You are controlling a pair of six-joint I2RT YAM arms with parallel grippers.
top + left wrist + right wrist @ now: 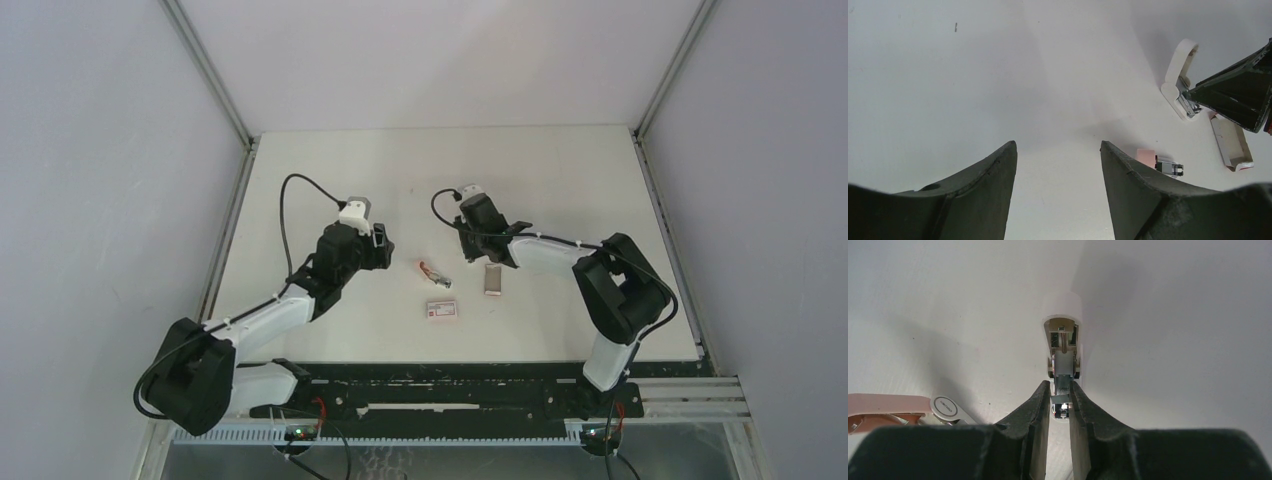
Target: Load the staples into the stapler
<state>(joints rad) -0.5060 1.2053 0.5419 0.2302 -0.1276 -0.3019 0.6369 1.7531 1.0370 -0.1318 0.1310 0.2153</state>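
Standing over the arms, I am watching the right gripper (1060, 386) holding a strip of staples at the open channel of the stapler (1062, 304). The stapler is a white one lying opened up on the table (560, 180), with its metal channel showing. The fingertips are pressing the grey metal strip from either side, and in the wrist view the white shell is reaching away toward 12 o'clock. The staples (492, 280) are held between the right gripper's fingertips. Seen from above, an empty, open tray is sitting at about 5 o'clock from the right gripper, near its forearm, and at about 2 o'clock from the little white box with the red label (441, 310). A small pink-and-metal object (432, 270), which I cannot identify, is resting at roughly 12 o'clock from that box. It is lying between the two grippers, at about 7 o'clock from the right one and apart from the stapler. The left gripper (1058, 145) is hanging over bare table with its jaws spread wide and nothing between them. It is sitting at about 10 o'clock from the pink object and well apart from the staples. In the left wrist view, the stapler and the dark finger beside it are showing out at about 2 o'clock.
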